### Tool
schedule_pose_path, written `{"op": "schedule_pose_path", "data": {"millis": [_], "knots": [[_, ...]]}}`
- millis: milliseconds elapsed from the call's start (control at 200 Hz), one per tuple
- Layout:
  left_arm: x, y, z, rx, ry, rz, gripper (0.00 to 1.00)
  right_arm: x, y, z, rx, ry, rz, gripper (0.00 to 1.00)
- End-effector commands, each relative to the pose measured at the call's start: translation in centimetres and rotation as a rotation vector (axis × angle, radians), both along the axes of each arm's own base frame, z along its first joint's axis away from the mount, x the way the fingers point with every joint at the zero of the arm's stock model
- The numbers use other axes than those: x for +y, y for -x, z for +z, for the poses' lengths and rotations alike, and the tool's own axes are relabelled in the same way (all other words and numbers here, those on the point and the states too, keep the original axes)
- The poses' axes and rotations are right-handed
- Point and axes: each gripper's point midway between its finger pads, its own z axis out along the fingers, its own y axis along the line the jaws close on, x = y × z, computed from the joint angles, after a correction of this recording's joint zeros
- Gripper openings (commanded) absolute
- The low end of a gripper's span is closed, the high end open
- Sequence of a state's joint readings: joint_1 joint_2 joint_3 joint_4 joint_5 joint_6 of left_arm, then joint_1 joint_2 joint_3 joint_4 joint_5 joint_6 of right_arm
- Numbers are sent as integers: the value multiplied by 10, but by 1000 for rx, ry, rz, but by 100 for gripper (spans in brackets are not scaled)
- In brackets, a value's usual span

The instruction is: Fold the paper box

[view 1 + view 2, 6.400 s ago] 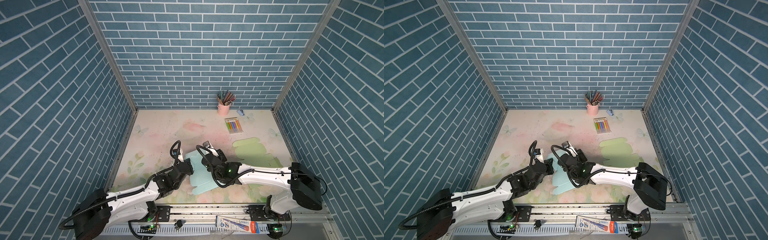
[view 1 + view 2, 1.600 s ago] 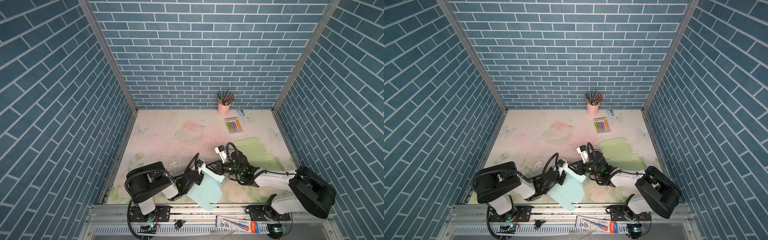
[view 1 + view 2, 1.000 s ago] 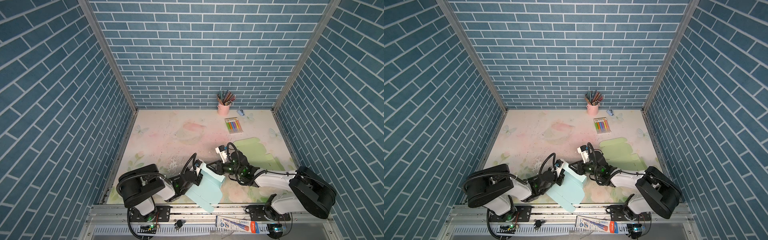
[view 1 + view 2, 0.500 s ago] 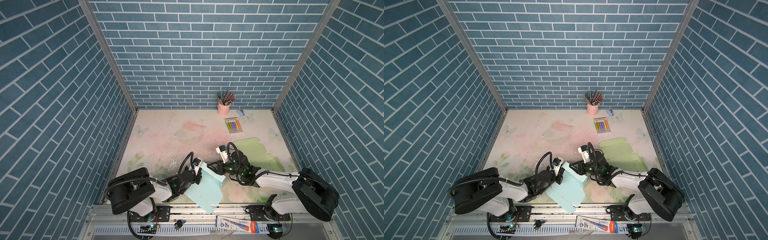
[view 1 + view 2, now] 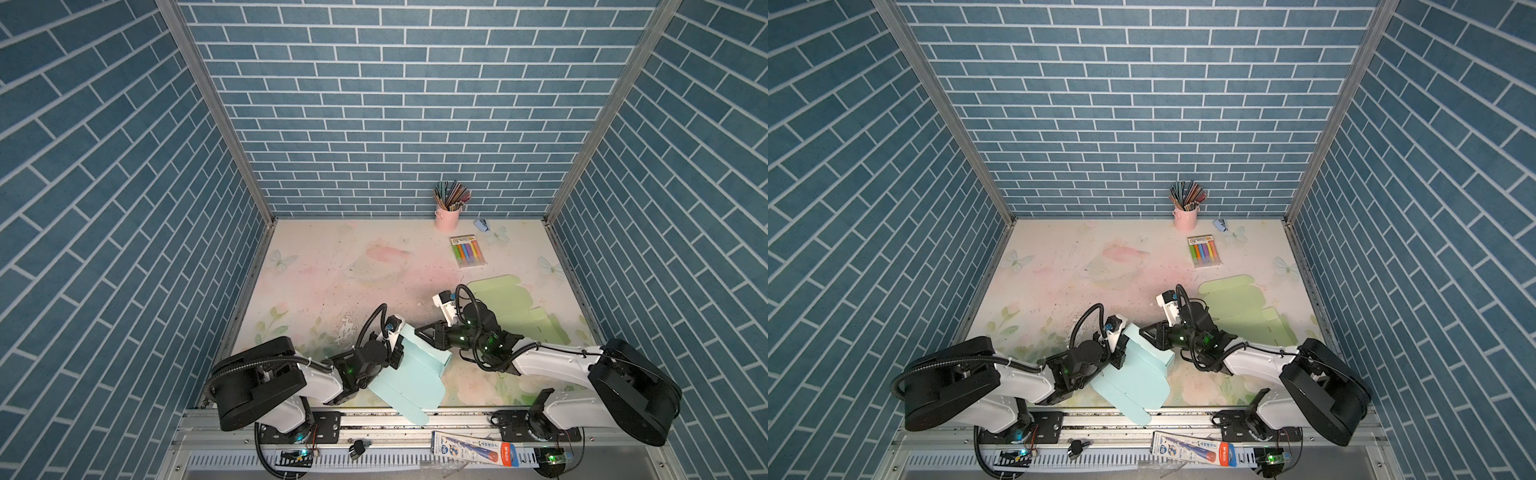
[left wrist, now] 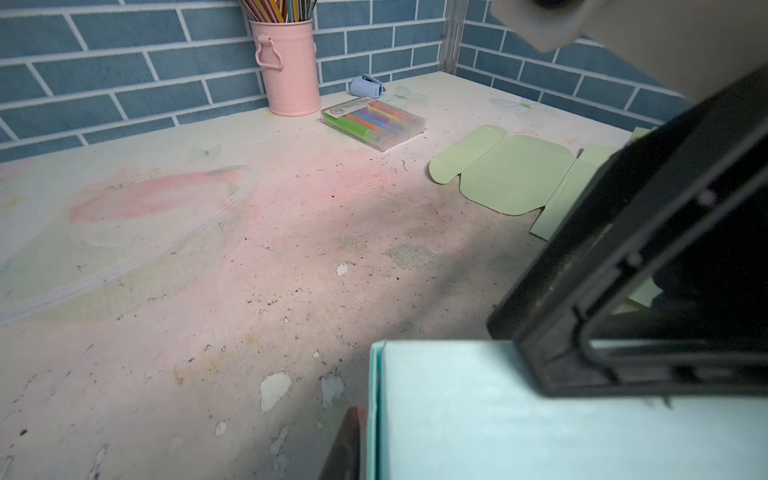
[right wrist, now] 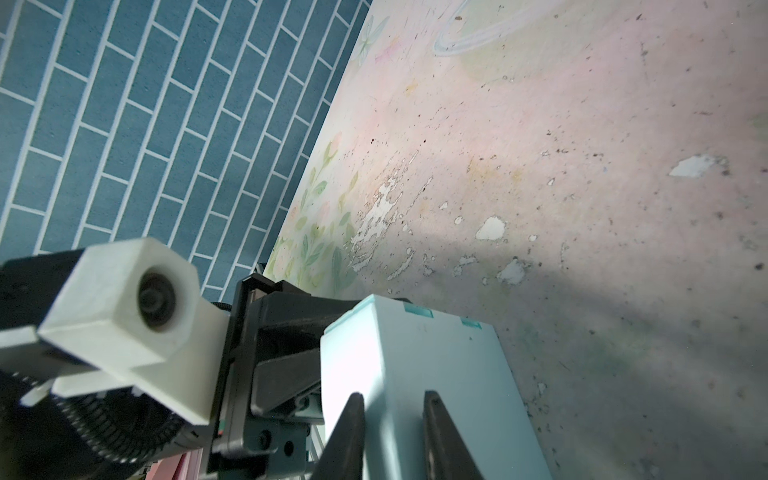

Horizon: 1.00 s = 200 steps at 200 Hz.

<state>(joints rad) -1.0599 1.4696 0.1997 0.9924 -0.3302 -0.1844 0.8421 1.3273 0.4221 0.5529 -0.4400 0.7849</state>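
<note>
Pale-blue paper box [image 5: 411, 376] is lying at the tabletop's [image 5: 332, 282] front edge, long axis running near-to-far. The right gripper [image 7: 390, 401] has its fingers [image 7: 351, 436] over the raised far wall. The left gripper [image 5: 395, 353] is sitting at the box's left side, finger spacing untellable.

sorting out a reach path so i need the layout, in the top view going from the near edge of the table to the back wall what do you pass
light blue paper box → flat green box sheet → marker pack → pink pencil cup. The small blue item is left out: it sits level with the cup.
</note>
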Motion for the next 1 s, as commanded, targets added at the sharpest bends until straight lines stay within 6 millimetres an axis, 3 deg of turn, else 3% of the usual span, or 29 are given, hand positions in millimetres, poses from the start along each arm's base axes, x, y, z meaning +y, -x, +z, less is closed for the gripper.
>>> {"op": "schedule_pose_path", "data": {"millis": [0,280,545,735,995], "knots": [[10,0,-5,4,-7,30,20,-2,0,5,-29,6,-2,27],[17,5,-15,21,-21,35,22,-5,-5,14,-105,80,8,38],[12,12,-15,25,-31,14,26,-4,-3,27,-250,246,34,54],[24,19,-18,60,-4,43,27,-7,0,7,-300,443,67,60],[43,25,-22,146,7,106,30,-7,5,-9,-326,552,125,69]]}}
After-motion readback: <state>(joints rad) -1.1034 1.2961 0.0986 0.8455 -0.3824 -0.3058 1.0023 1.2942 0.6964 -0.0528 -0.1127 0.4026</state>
